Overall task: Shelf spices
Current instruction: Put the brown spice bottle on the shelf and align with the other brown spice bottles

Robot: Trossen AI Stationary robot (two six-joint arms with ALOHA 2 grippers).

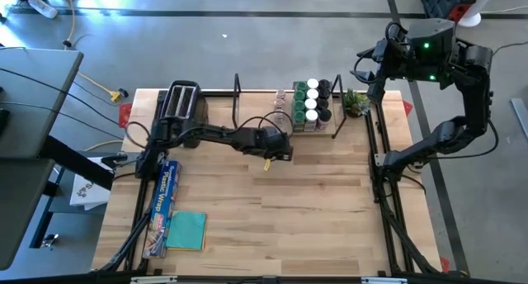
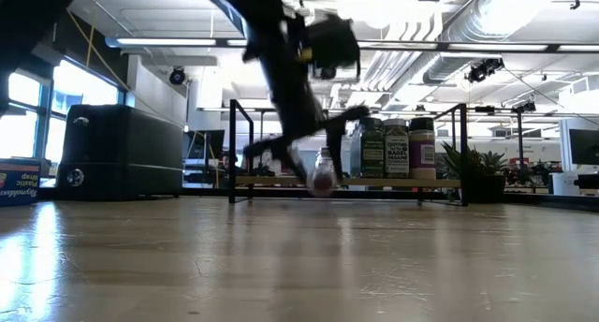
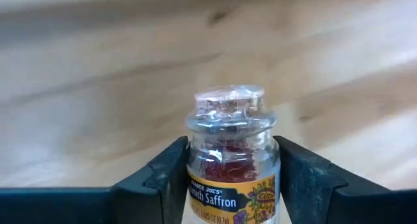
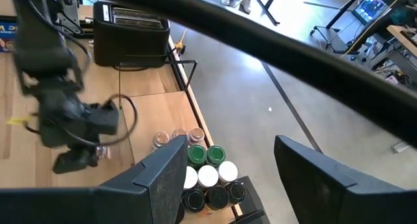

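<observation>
A small clear glass saffron jar (image 3: 231,165) with a pale stopper stands between the fingers of my left gripper (image 1: 278,149), which is shut on it just in front of the shelf (image 1: 247,111). In the low view the jar (image 2: 323,178) shows low at the table under the dark arm. More spices (image 1: 310,102) with green, white and dark lids stand in rows at the shelf's right end, with at least three clear jars (image 1: 281,119) beside them. My right gripper (image 4: 228,178) hangs open, high over the table's far right corner. My left gripper pinches the saffron jar's glass body (image 3: 195,178) just below the shoulder, one finger on each side. The fingers (image 3: 300,185) come slanting down from the table's left. The jar stays upright; whether its base is still on the table I cannot tell.
A black-and-silver toaster (image 1: 183,102) stands at the far left beside the shelf. A small potted plant (image 1: 356,102) sits at the shelf's right end. A plastic-wrap box (image 1: 165,197) and a teal cloth (image 1: 186,230) lie near left. Bare wood (image 1: 313,210) spreads across the near middle and right.
</observation>
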